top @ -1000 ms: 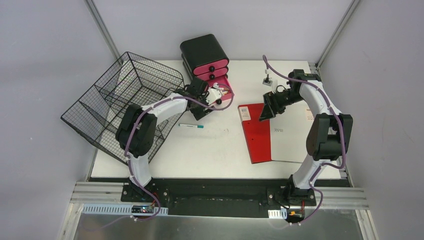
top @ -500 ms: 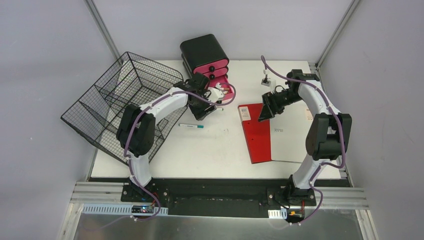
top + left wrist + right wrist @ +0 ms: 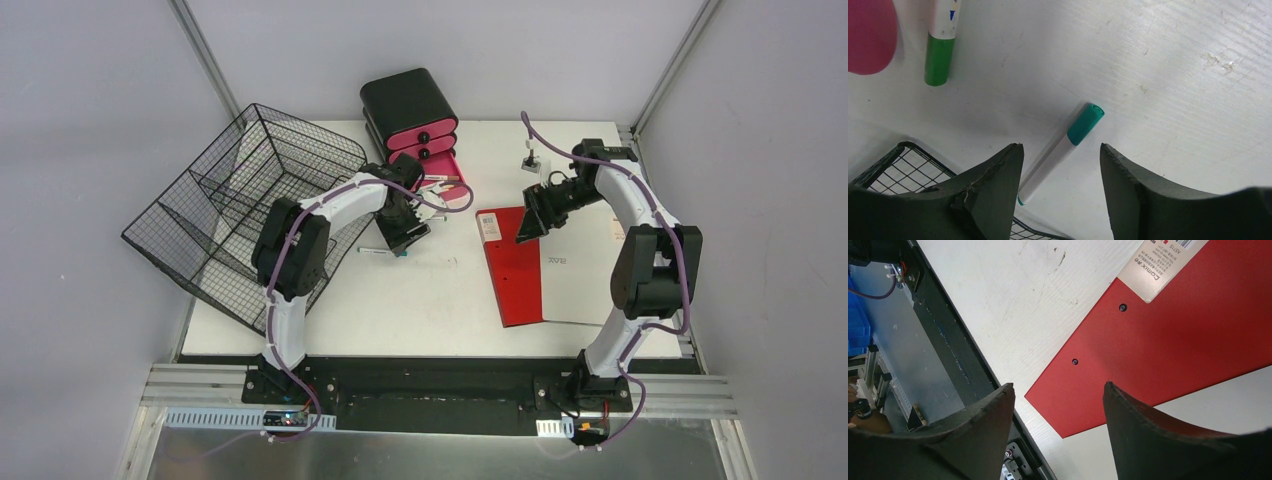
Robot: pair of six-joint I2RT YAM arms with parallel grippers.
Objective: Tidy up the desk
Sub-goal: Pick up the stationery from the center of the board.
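Note:
The desk [image 3: 430, 295] is a large white tabletop. My left gripper [image 3: 403, 233] is open and hangs just above a white pen with a teal cap [image 3: 384, 251]. In the left wrist view the pen [image 3: 1075, 132] lies on the desk, its tail end between my open fingers [image 3: 1060, 148], untouched. My right gripper [image 3: 530, 226] is open and empty above the red cover of an open white-and-red notebook [image 3: 515, 270]. In the right wrist view the red cover [image 3: 1173, 335] lies beyond my open gripper [image 3: 1058, 386].
A black wire basket [image 3: 235, 205] stands tilted at the left; its edge [image 3: 898, 167] is close under my left fingers. A black drawer unit with pink drawers [image 3: 410, 105] stands at the back, its lowest drawer [image 3: 447, 168] open. A green-capped marker [image 3: 940, 52] lies beside it.
My left gripper has moved from the open pink drawer toward me and down over the teal-capped pen. The right gripper has barely moved.

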